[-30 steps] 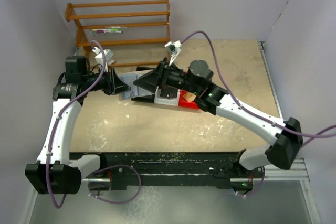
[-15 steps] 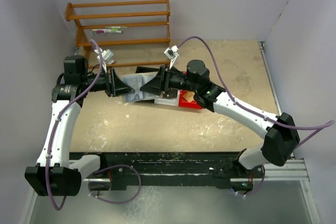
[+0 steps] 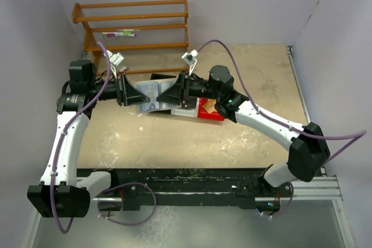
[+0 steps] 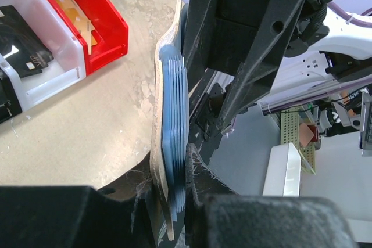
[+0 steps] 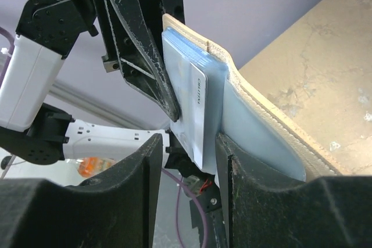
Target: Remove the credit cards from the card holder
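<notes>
My left gripper [image 3: 132,93] is shut on the card holder [image 3: 149,94] and holds it above the table, open edge toward the right arm. In the left wrist view the holder's tan cover [image 4: 157,143] and blue-grey sleeves [image 4: 175,137] are pinched between my left gripper's [image 4: 172,187] fingers. My right gripper [image 3: 167,94] faces the holder. In the right wrist view my right gripper [image 5: 189,143] is open, its fingers either side of a pale credit card [image 5: 196,114] that sticks out of the sleeves [image 5: 250,132]. A gap shows between the card and the left finger [image 5: 125,196].
A red bin [image 3: 210,111] and a white bin [image 3: 183,111] stand under the right arm; they also show in the left wrist view, red bin [image 4: 93,10], white bin [image 4: 40,82] with a flat black item [image 4: 23,56]. A wooden rack [image 3: 135,27] stands at the back left.
The right gripper has turned and closed in on the holder's open edge. The left gripper has brought the holder a little to the right and up, toward it.
</notes>
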